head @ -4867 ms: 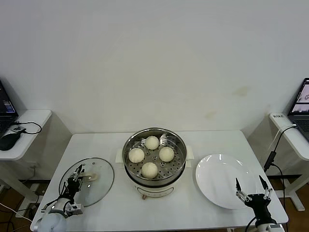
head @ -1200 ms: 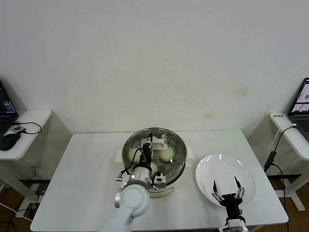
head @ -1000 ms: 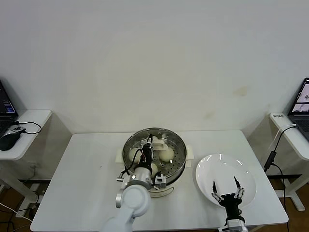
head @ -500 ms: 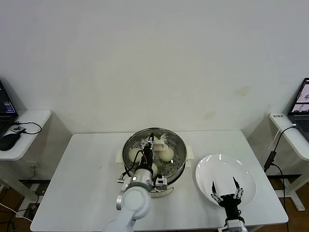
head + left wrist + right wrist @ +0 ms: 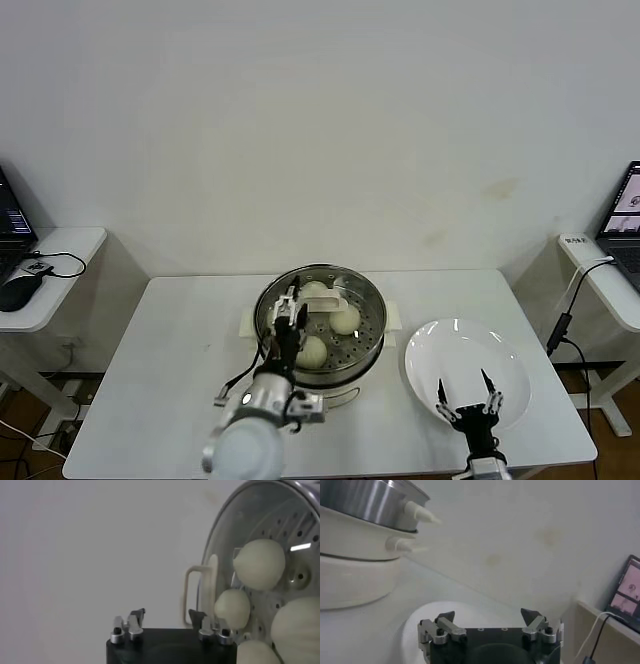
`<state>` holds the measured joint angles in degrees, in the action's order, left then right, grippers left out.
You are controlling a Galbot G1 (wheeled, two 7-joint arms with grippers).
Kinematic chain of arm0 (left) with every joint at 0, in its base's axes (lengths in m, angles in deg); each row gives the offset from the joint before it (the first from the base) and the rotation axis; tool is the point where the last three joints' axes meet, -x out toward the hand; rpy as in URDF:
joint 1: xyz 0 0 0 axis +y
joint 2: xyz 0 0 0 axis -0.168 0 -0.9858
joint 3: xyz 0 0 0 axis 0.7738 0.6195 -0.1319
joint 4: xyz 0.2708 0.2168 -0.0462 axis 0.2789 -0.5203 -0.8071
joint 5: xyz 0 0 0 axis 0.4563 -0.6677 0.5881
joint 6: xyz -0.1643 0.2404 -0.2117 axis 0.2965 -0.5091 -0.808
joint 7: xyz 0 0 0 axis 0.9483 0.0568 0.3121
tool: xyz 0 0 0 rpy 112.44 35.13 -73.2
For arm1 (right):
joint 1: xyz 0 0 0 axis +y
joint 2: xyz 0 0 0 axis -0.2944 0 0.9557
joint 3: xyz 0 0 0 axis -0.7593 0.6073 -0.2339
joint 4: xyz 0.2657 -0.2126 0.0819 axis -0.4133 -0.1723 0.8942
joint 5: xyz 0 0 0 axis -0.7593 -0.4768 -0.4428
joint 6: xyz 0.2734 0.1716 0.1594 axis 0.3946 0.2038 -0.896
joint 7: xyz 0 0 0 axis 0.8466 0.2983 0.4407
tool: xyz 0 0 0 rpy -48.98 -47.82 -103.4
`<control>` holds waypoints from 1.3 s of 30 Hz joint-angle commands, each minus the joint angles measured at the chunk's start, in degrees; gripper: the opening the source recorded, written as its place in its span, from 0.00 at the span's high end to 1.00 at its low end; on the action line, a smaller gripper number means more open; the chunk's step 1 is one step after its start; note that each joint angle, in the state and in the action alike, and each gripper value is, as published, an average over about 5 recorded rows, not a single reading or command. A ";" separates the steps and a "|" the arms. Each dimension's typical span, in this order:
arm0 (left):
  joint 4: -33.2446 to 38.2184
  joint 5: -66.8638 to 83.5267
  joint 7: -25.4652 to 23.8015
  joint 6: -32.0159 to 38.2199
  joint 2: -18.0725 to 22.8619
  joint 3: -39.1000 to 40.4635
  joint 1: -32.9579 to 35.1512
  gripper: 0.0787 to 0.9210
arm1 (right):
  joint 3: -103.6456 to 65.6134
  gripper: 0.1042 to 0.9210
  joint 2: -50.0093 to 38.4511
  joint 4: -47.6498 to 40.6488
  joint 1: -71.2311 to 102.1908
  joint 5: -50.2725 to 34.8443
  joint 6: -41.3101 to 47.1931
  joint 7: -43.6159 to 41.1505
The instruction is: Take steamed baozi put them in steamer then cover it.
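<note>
Covering the steamer, the cover sits over baozi.

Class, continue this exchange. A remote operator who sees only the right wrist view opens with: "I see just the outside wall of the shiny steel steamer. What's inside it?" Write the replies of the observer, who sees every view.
Observer: Four small round cream-white buns lie on the perforated tray of the round stainless-steel steamer.
Operator: Is it covered? My right gripper only hangs, jaws open, over the flat round white plate.
Observer: Yes. The round clear glass lid with its cream-white handle appears to rest on the steamer.
Operator: Where is the other arm?
Observer: The left gripper is beside the lid's handle, jaws open, gripping nothing.
</note>
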<state>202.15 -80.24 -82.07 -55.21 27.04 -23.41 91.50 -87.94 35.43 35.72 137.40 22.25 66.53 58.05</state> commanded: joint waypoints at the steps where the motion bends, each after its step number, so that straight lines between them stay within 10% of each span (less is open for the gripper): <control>1: 16.57 34.77 10.66 6.77 -10.09 -16.46 23.47 0.17 | 0.85 0.12 -0.48 0.76 0.56 -3.83 0.14 -0.75; 7: 9.10 82.59 20.24 23.02 -11.24 -34.98 28.29 0.12 | 2.10 0.12 -1.06 2.26 2.11 -8.65 -1.17 -1.90; 13: 5.36 99.24 20.42 24.05 -10.30 -35.28 32.71 0.12 | 2.63 0.12 -3.21 5.25 6.00 -12.34 -2.46 -2.84; 39: -2.70 101.34 18.77 24.65 -7.88 -29.59 32.57 0.12 | 7.69 0.12 -7.60 15.95 15.58 -22.71 3.37 -5.42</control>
<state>201.48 15.74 -63.73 -31.40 18.69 -52.57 122.96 -81.64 28.81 48.29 150.75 3.72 67.04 52.94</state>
